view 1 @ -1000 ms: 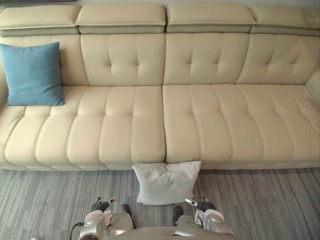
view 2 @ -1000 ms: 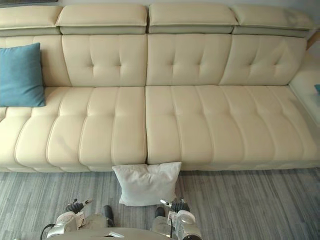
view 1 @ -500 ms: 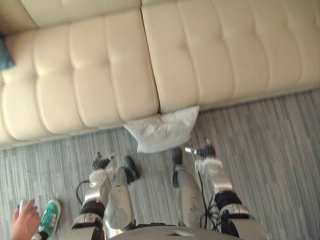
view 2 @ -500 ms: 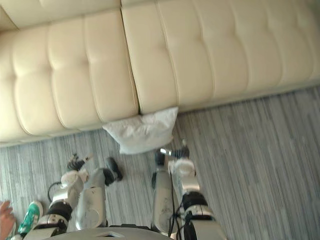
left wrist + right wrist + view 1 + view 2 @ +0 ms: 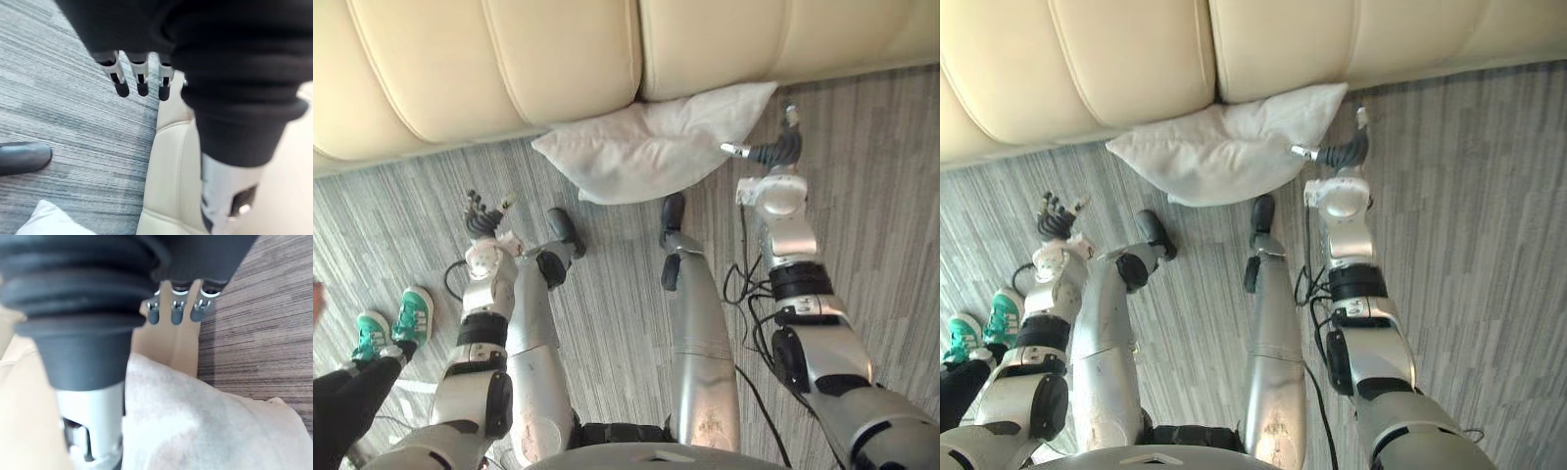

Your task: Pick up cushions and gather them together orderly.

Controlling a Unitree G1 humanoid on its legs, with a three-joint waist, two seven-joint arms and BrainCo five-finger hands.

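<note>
A white cushion (image 5: pixel 651 142) lies on the grey carpet, its back edge tucked against the front of the cream sofa (image 5: pixel 509 69). My right hand (image 5: pixel 773 152) hovers just off the cushion's right corner, fingers relaxed and holding nothing. In the right wrist view the cushion (image 5: pixel 210 431) spreads out under the wrist, with the fingers (image 5: pixel 176 311) reaching past it toward the sofa (image 5: pixel 166 342). My left hand (image 5: pixel 484 215) hangs open over the carpet, below and left of the cushion. In its wrist view the fingers (image 5: pixel 142 85) are straight, with a corner of the cushion (image 5: pixel 49 220) showing.
A person stands at the lower left, with green shoes (image 5: pixel 386 328) and a dark trouser leg (image 5: pixel 342 392) close to my left arm. Striped grey carpet (image 5: pixel 881 196) stretches to the right of the sofa front.
The camera has tilted down, so the sofa back and the blue cushion have left the picture. My right hand now sits closer to the white cushion's right corner.
</note>
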